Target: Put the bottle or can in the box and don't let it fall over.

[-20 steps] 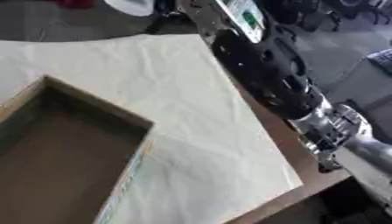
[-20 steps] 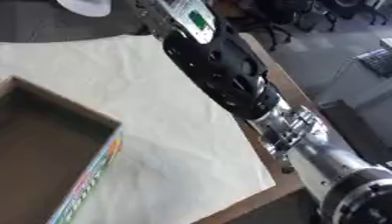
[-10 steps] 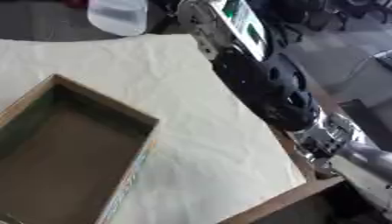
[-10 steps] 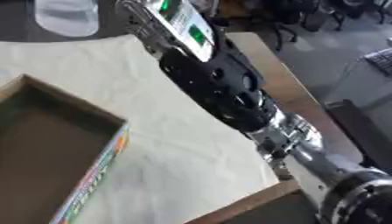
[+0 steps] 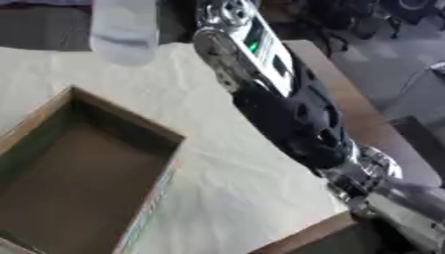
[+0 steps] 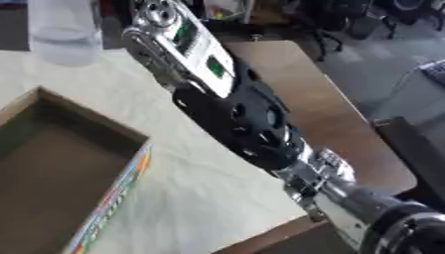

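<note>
Fingers cannot be told; right hand (image 6: 161,20) holds the clear plastic bottle (image 5: 126,30) beyond the brown cardboard box (image 5: 130,126). Keep it upright, lowering inside.

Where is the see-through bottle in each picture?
Left eye view: the bottle is at the top, left of the middle, just beyond the box's far corner.
Right eye view: it sits in the top left corner, cut off by the top edge.
Shared landmark: the open brown box at the lower left, below the bottle in both views.
</note>
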